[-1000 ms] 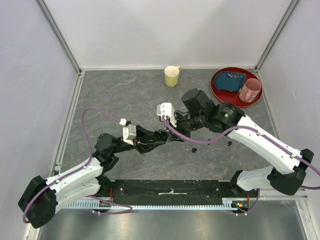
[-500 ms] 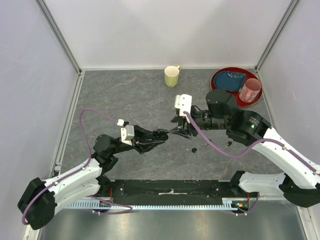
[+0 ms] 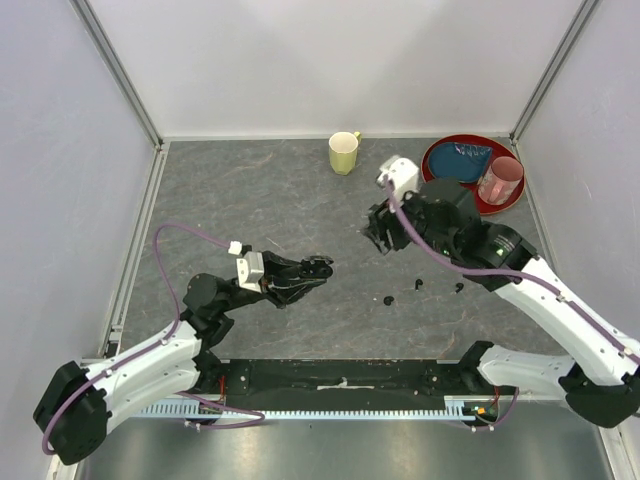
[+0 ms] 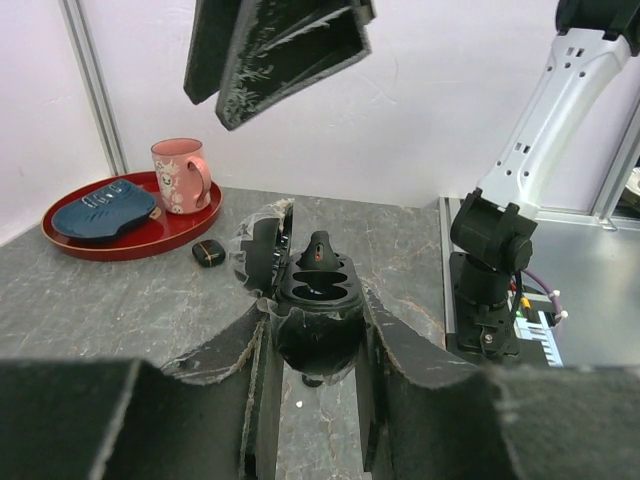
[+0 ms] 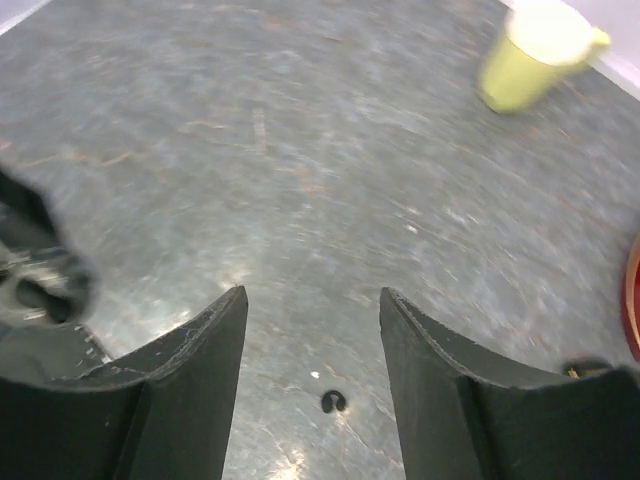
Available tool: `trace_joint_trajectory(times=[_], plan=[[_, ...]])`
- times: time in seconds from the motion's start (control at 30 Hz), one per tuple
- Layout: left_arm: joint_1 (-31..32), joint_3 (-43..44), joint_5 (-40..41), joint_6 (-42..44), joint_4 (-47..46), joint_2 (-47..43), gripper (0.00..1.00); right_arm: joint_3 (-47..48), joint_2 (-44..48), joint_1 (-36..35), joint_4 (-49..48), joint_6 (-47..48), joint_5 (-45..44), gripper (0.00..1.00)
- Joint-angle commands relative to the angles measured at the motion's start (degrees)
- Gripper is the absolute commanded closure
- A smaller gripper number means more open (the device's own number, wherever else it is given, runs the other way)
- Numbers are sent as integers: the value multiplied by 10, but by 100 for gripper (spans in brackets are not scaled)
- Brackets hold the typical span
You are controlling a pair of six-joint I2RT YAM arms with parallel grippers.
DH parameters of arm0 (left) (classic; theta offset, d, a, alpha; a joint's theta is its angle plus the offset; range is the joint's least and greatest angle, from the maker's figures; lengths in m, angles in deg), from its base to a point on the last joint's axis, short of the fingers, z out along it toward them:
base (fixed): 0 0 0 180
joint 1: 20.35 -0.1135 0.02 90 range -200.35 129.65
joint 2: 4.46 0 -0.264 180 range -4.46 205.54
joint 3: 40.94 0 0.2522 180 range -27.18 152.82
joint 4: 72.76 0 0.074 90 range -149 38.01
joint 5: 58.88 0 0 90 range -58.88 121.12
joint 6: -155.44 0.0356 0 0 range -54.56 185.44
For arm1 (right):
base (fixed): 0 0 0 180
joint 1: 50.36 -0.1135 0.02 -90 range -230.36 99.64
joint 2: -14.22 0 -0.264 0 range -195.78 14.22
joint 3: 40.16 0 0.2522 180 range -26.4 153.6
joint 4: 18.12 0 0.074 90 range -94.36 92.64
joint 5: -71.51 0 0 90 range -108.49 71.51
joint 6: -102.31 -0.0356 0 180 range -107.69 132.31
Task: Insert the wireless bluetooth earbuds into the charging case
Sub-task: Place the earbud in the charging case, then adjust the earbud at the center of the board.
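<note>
My left gripper point(image 3: 318, 266) is shut on the charging case point(image 4: 312, 305) and holds it above the table with its lid point(image 4: 258, 250) open. A dark piece with a red dot point(image 4: 318, 250) stands up at the case's far end; I cannot tell whether it is a seated earbud. Two hollows below it look empty. My right gripper point(image 3: 377, 232) is open and empty, raised above the table to the right of the case. One black earbud point(image 4: 207, 253) lies near the red tray. Small black bits point(image 3: 389, 299), point(image 3: 417, 284), point(image 3: 459, 288) lie on the table.
A yellow mug point(image 3: 344, 152) stands at the back centre. A red tray point(image 3: 440, 182) at the back right holds a pink mug point(image 3: 500, 180) and a blue dish point(image 3: 468, 158). A tiny black ring-shaped bit point(image 5: 333, 402) lies between the right fingers, below them.
My right gripper has drawn back from the case, up and to the right, and now hangs open. My left gripper still holds the case and has shifted only slightly.
</note>
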Motion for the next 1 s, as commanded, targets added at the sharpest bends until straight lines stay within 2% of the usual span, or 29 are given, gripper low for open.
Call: trace_joint_trajectory(times=[0.0,0.03,0.17,0.3,0.37,0.53,0.67,0.97], plan=[[0,-9,25,26,-9,-15,98,-38,45,84,-39,-116,-61,37],[0,-9,26,28,-6,-17,98,-46,47,124,-38,-130,-47,38],[0,-9,30,31,1,-22,98,-80,22,192,-19,-165,8,39],[0,-7,29,30,13,-27,98,-118,-30,256,0,-178,138,41],[-1,-8,33,31,16,-33,98,-148,-62,283,6,-178,192,46],[0,-14,38,30,24,-44,98,-215,-87,293,-5,-204,219,47],[0,-18,42,29,21,-39,98,-287,-94,293,-59,-236,237,46],[0,-4,34,18,12,-16,98,-328,-146,293,-97,-234,239,47]])
